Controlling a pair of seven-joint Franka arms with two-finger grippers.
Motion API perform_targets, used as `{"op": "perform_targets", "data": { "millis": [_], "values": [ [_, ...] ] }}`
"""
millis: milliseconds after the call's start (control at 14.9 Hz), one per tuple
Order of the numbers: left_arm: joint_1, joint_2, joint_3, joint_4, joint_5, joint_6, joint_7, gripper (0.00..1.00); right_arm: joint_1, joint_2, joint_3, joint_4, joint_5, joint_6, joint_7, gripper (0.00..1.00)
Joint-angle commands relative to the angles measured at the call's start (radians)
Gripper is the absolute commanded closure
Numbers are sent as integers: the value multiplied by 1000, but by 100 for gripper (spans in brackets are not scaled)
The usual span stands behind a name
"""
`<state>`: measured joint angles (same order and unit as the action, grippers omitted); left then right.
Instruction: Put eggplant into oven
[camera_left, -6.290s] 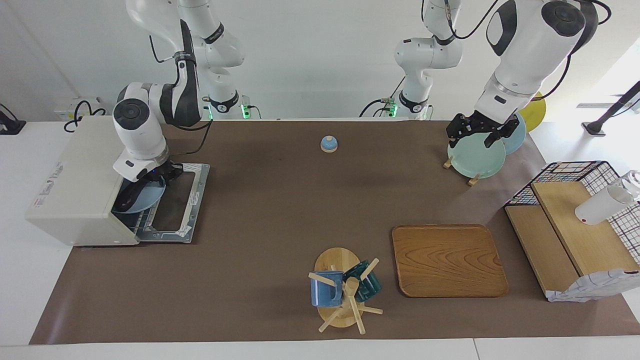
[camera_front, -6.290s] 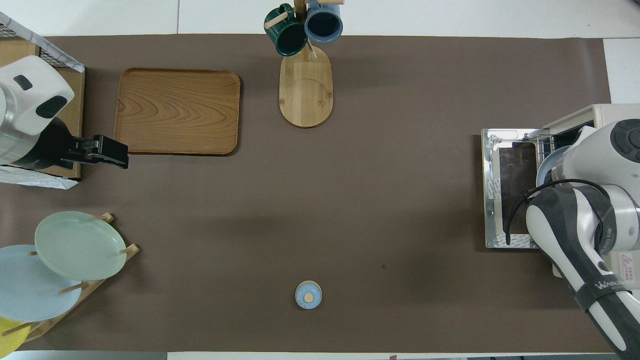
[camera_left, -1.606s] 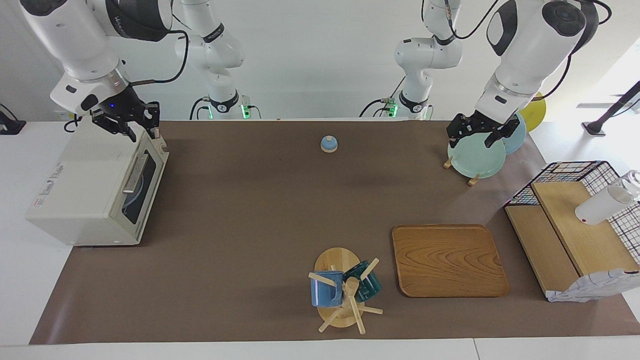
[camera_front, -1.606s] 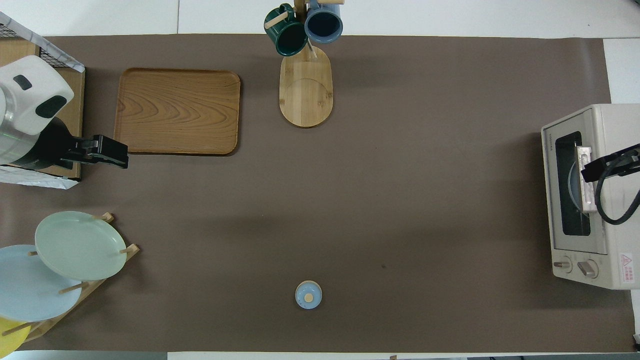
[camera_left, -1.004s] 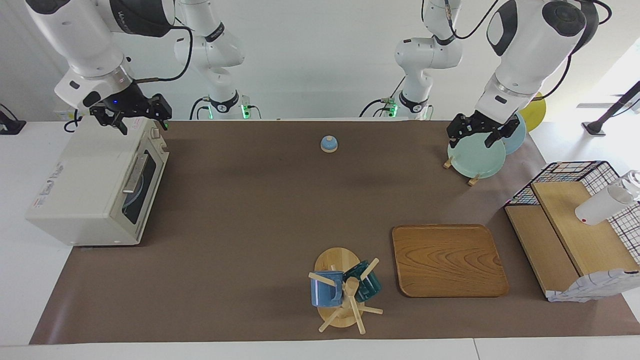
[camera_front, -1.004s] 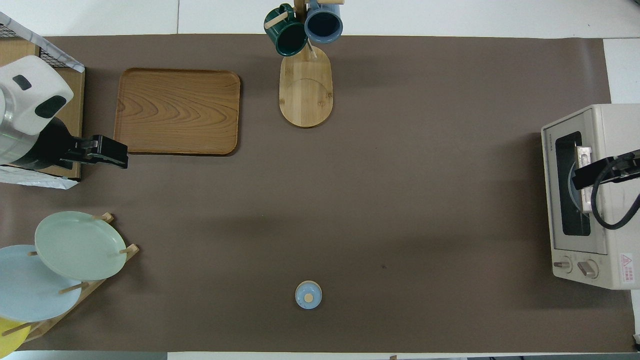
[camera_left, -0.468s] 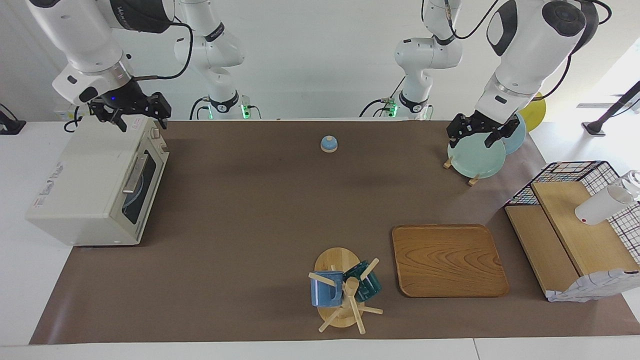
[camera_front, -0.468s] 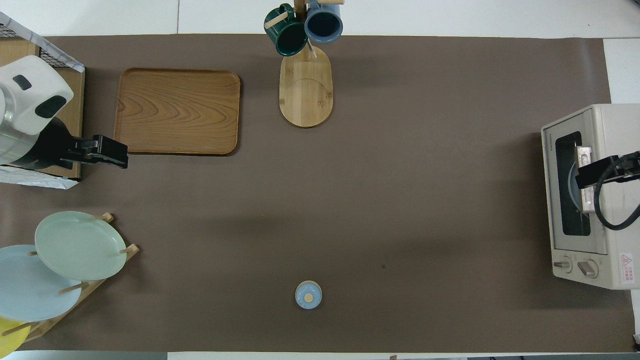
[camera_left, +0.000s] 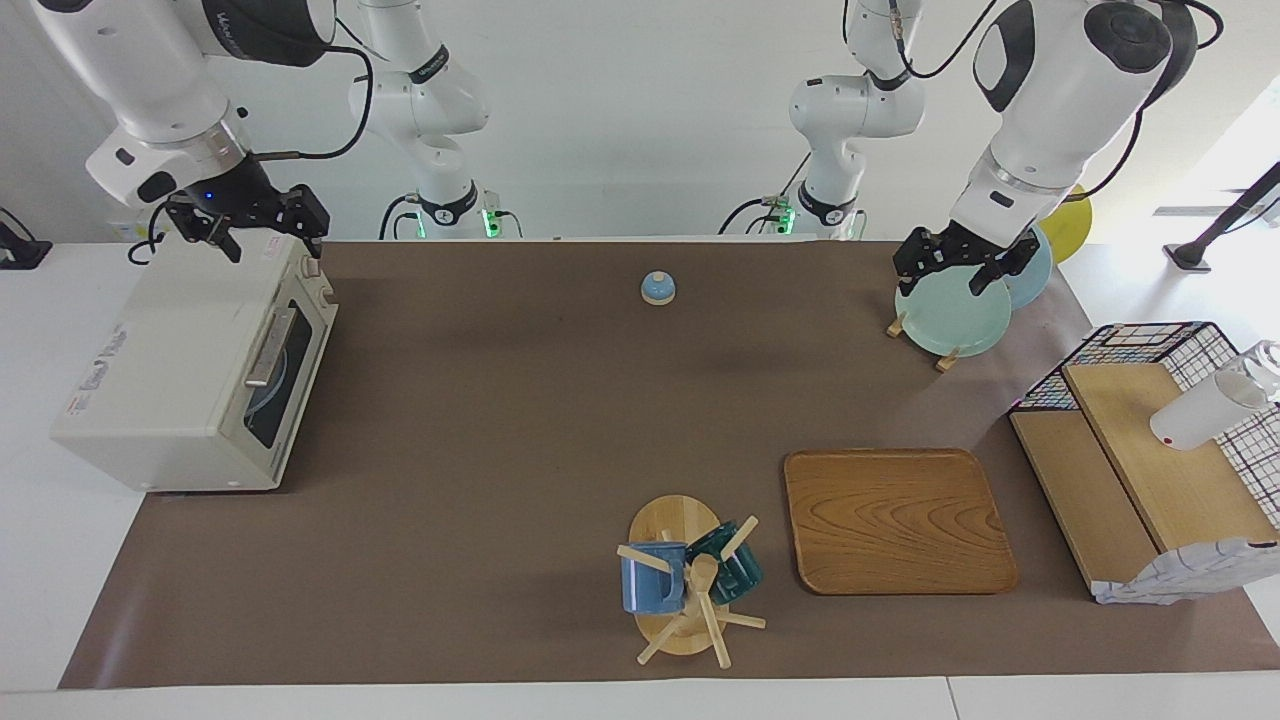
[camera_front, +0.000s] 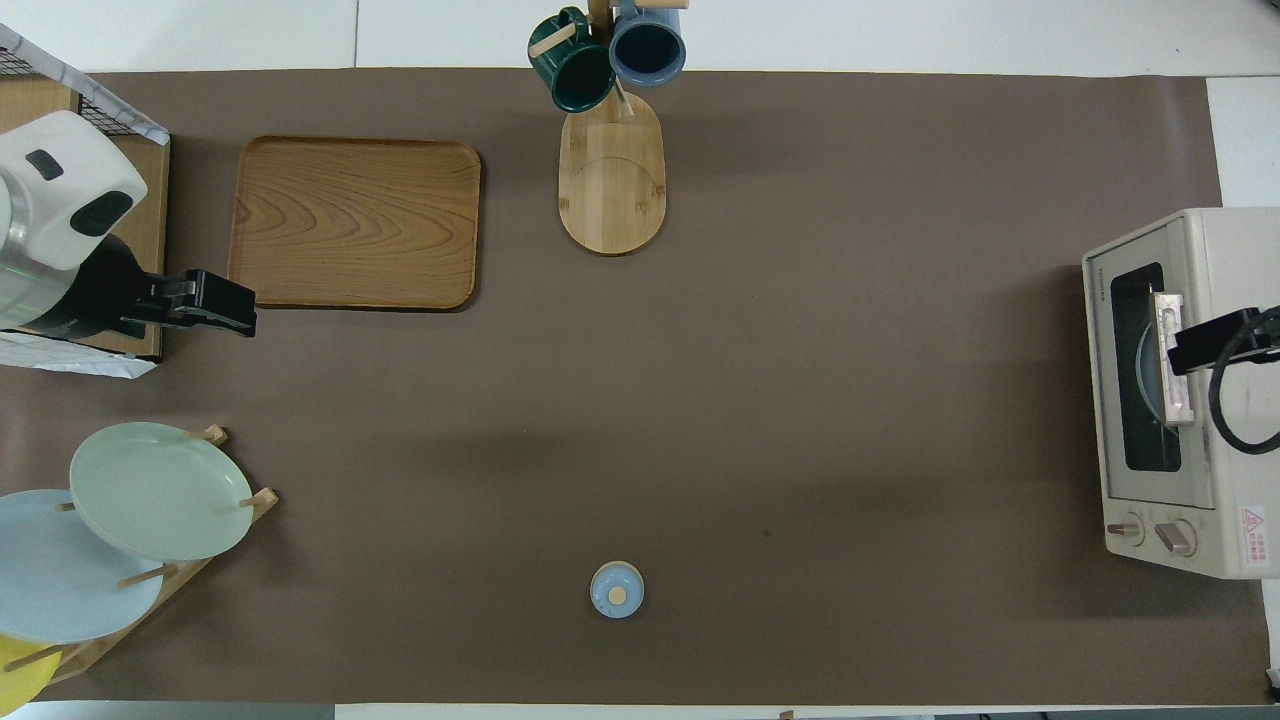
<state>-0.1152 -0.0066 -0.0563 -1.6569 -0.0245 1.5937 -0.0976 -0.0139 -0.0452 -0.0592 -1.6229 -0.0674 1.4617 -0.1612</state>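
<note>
The cream-white oven (camera_left: 170, 380) stands at the right arm's end of the table with its glass door shut; it also shows in the overhead view (camera_front: 1180, 400). A blue plate (camera_left: 272, 385) shows through the glass. The eggplant is hidden or out of view. My right gripper (camera_left: 245, 235) hangs empty just over the oven's top, well back from the edge nearest the robots, and shows in the overhead view (camera_front: 1215, 340) too. My left gripper (camera_left: 958, 270) waits over the table between the plate rack and the wooden tray, empty; it also shows in the overhead view (camera_front: 225, 308).
A small blue bell (camera_left: 658, 288) sits near the robots. A rack of plates (camera_left: 950, 315), a wooden tray (camera_left: 898, 520) and a wire shelf (camera_left: 1150, 450) stand toward the left arm's end. A mug tree (camera_left: 685, 580) stands at the edge farthest from the robots.
Six seconds ago the oven door lay open with my right gripper at the plate inside. Now the door is shut. In the last second the right gripper drifted slightly over the oven top.
</note>
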Motion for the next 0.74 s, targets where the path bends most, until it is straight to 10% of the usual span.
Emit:
{"op": "perform_targets", "data": {
  "millis": [0, 669],
  "values": [
    [0, -26, 1, -24, 18, 0, 3, 0, 0, -12, 4, -6, 21, 12, 11, 0],
    [0, -26, 1, -24, 18, 0, 3, 0, 2, -10, 10, 2, 49, 17, 19, 0]
  ]
}}
